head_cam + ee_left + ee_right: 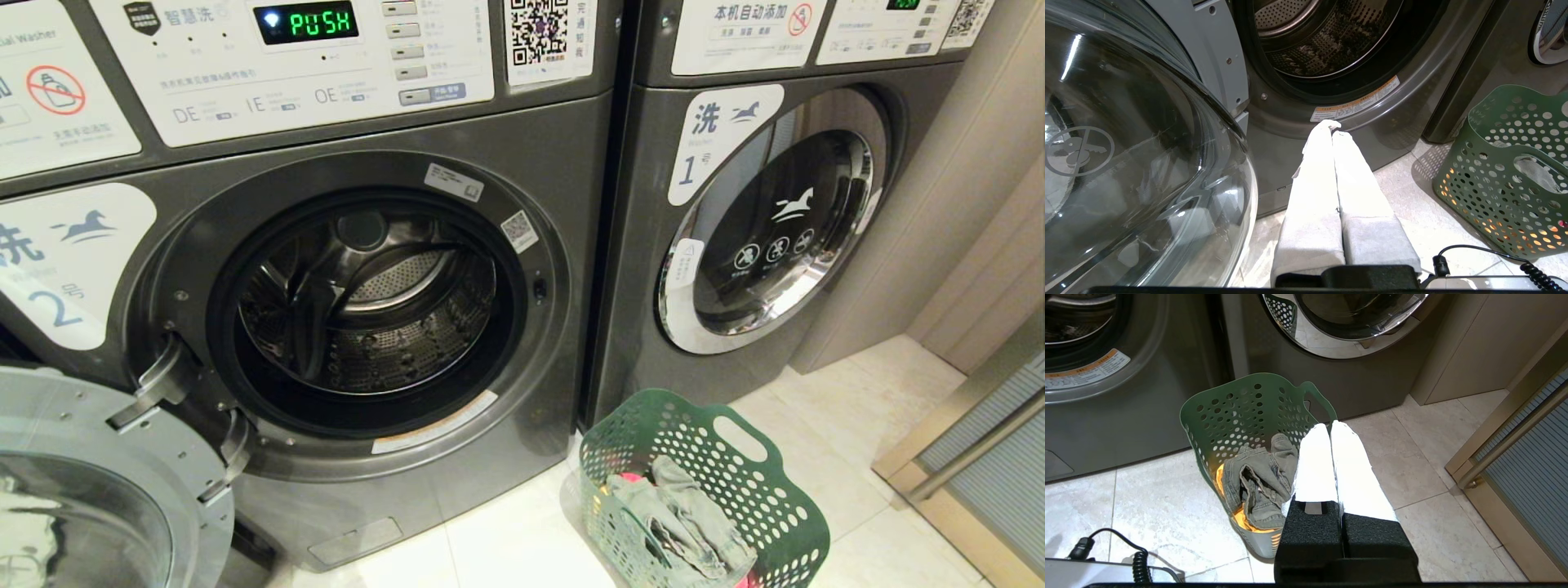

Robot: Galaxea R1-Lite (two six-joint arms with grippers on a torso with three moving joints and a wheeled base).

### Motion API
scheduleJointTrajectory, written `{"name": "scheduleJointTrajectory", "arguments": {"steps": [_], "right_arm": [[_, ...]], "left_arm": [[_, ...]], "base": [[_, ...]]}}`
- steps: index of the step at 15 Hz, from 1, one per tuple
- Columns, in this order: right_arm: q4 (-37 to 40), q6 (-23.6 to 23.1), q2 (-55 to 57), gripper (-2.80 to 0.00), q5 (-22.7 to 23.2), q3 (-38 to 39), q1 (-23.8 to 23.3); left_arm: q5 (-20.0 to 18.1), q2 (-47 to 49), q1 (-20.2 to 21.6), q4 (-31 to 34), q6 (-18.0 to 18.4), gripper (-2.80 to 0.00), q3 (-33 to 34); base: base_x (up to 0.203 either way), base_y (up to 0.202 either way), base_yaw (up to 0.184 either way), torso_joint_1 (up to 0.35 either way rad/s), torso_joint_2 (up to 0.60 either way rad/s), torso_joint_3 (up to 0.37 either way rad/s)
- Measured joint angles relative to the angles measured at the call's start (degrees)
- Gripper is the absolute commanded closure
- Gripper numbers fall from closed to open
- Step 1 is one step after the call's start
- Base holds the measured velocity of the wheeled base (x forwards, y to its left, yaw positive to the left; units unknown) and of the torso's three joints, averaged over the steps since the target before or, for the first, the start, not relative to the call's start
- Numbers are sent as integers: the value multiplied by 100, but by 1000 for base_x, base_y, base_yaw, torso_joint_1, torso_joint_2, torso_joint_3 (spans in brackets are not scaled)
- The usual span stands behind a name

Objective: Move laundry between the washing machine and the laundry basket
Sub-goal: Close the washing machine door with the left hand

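1. Standing open beside the laundry basket [718, 482]: washing machine [367, 294], drum bare
2. Heaped inside basket: laundry [678, 514], grey-olive piece uppermost
3. Hanging before machine: left gripper [1331, 124], pressed closed, empty
4. Poised over basket: right gripper [1329, 424], closed, empty

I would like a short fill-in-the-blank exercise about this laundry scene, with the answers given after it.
1. The door of the washing machine marked "2" stands ___.
2. The laundry lies in the green ___.
3. The left gripper and the right gripper are both ___.
4. The display above the open drum reads ___.

Missing words: open; laundry basket; shut; PUSH
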Motion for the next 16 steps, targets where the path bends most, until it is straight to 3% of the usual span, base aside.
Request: {"name": "scheduleJointTrajectory", "arguments": {"steps": [13, 16], "right_arm": [[-1, -20, 0, 0, 1, 0, 0], [-1, -31, 0, 0, 0, 0, 0]], "left_arm": [[0, 0, 0, 0, 0, 0, 0], [1, 0, 1, -2, 2, 0, 0]], "base": [[0, 0, 0, 0, 0, 0], [1, -5, 120, 6, 4, 3]]}}
